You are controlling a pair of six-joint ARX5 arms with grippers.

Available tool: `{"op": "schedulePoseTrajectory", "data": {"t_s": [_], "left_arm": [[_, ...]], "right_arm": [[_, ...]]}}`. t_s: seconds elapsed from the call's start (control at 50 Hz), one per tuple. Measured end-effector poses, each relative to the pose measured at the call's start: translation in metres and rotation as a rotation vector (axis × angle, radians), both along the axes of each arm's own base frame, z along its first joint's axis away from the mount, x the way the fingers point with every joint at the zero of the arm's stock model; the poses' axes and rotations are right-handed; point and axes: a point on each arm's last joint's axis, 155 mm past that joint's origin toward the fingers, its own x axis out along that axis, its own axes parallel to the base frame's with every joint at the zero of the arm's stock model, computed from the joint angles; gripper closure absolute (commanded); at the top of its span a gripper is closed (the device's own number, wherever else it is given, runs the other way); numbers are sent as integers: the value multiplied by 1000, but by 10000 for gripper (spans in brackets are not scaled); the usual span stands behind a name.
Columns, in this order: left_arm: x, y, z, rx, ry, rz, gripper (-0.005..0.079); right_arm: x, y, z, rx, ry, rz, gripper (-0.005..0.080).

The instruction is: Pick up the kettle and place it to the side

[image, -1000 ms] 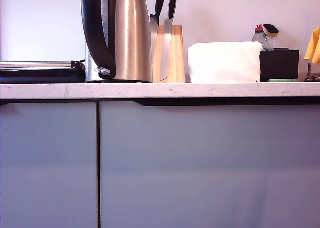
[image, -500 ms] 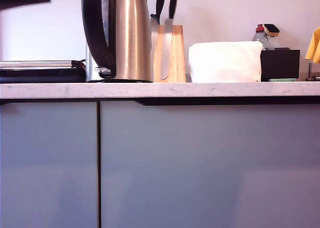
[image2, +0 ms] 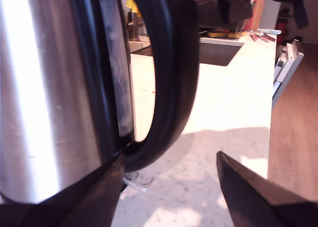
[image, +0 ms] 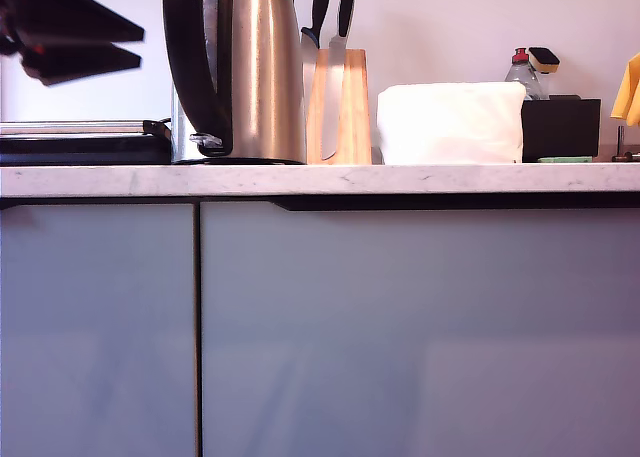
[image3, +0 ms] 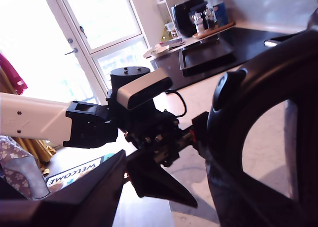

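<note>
Exterior view: kettle (image: pixel 250 72) upright on counter (image: pixel 400 180), my first claw (image: pixel 80 39) gaping, empty, just beside its handle (image: pixel 195 67)

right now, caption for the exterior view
Open gripper nears the steel kettle on the marble counter.

On the marble tabletop (image: pixel 420 181) stand a wooden knife block (image: pixel 338 108), a folded white cloth (image: pixel 450 124) and a black box (image: pixel 559 129).
</note>
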Motion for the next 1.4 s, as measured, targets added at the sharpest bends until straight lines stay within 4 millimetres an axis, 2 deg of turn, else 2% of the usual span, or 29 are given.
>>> {"op": "schedulePoseTrajectory", "data": {"t_s": [0.22, 0.36, 0.56, 0.72, 0.86, 0.96, 1.14, 1.4], "left_arm": [[9, -19, -11, -9, 14, -50, 206], [18, -29, -6, -10, 7, -75, 206], [23, -34, 7, -15, -21, -88, 207], [20, -37, 8, -17, -23, -101, 207], [17, -41, 8, -18, -22, -117, 207], [13, -48, 8, -19, -22, -137, 207], [13, -55, 5, -20, -32, -156, 210], [16, -55, -1, -20, -11, -156, 235]], "right_arm": [[18, 11, -25, -39, 13, -44, 290], [35, 11, -37, -64, 16, -114, 290], [41, 10, -35, -64, -11, -144, 291], [44, 10, -28, -44, -39, -157, 291], [41, 19, -20, -22, -53, -142, 291], [49, 30, -14, -13, -46, -133, 291], [55, 45, -28, -51, 9, -92, 291], [46, 53, -34, -73, 4, -57, 296]]}}
